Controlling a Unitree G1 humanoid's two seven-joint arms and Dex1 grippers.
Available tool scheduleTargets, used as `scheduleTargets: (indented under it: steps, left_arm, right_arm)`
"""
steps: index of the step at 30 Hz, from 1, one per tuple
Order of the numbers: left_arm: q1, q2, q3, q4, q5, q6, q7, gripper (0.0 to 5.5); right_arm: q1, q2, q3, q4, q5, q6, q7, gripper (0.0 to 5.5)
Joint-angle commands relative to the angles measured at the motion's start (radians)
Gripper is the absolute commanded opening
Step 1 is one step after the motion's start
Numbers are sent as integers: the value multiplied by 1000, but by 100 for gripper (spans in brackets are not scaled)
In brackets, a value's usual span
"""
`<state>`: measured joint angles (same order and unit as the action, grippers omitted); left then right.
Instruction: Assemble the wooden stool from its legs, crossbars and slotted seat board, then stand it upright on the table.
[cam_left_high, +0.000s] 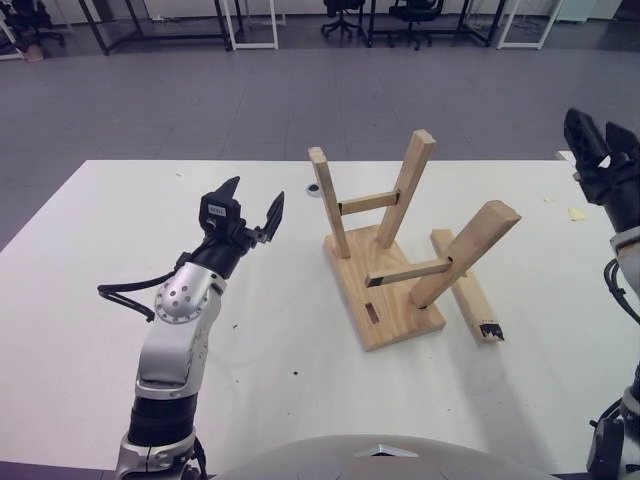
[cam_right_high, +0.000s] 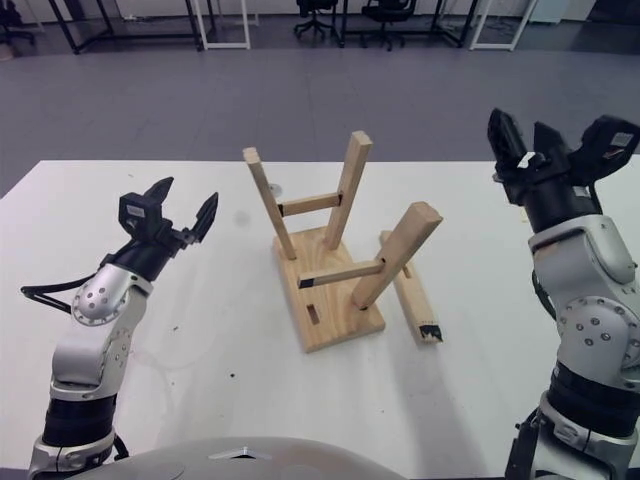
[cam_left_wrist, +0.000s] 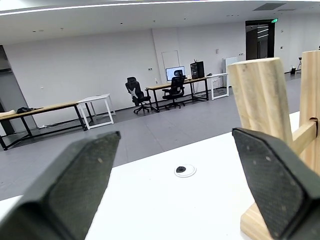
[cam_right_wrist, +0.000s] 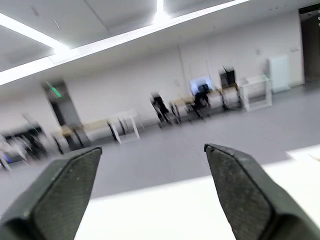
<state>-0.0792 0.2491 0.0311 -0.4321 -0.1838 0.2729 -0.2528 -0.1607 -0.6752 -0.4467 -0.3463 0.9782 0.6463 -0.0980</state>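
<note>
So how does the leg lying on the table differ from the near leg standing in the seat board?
The lying leg rests flat on the table, right of the seat board; the near leg rises tilted from the board. The near leg carries a crossbar; the lying leg has none. Both are pale squared wood.

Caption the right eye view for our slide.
Open left gripper and right gripper flank upturned pale wooden stool; loose wooden leg lies beside it.
</note>
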Motion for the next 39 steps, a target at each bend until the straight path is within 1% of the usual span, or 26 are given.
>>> scheduleTargets:
  steps: [1,3,5,8,11,15,17,18,19,21,22,24,25,27,29,31,33,35,38,39]
  left_arm:
    - [-30,1,-16,14,19,-4,0,412]
    - [-41,0,-32,21,18,4,-8,412]
    - [-50,1,-47,26,16,13,-17,412]
    - [-56,4,-60,27,13,24,-23,412]
    - [-64,9,-59,30,11,31,-27,412]
    - [-71,11,-58,30,15,33,-25,412]
    - [-90,6,-54,17,6,44,-21,412]
    - [-119,3,-40,3,-13,61,-17,412]
    - [-150,0,-25,-10,-32,77,-13,412]
    - [-266,-17,34,-26,-126,131,-2,412]
    - [-359,-35,77,-15,-217,168,3,412]
    - [-554,-100,174,67,-460,254,31,412]
    - [-628,-128,215,121,-573,301,49,412]
    - [-786,-178,289,280,-813,384,67,412]
    - [-892,-186,326,380,-950,433,67,412]
    - [-943,-175,335,411,-1022,465,74,412]
    - [-958,-174,337,413,-1069,481,90,412]
    - [-949,-173,325,390,-1088,489,100,382]
    - [-926,-171,310,366,-1077,477,107,314]
    - [-918,-174,304,363,-1067,468,108,303]
  right_arm:
    - [160,-10,263,93,-165,79,165,385]
    - [216,23,322,106,-198,91,224,385]
    - [250,58,345,129,-233,112,226,385]
    - [270,60,408,156,-336,140,217,385]
    - [269,73,420,130,-393,163,211,340]
    - [247,89,410,102,-436,191,209,265]
    - [225,109,378,100,-442,203,199,230]
    - [197,128,338,96,-430,200,191,211]
    - [170,139,303,94,-424,187,186,207]
    - [74,110,231,94,-452,102,201,207]
    - [-5,59,203,100,-479,41,233,207]
    - [-164,-33,200,103,-535,-72,322,207]
    - [-229,-57,213,103,-552,-111,364,207]
    - [-383,-99,324,84,-625,-219,488,207]
    - [-488,-95,402,59,-659,-287,576,207]
    - [-545,-48,440,3,-624,-300,631,207]
    - [-558,-23,456,-37,-606,-294,662,207]
    - [-556,-7,453,-56,-589,-291,682,207]
    - [-552,5,441,-63,-584,-289,698,207]
    - [-551,7,435,-66,-580,-284,699,207]
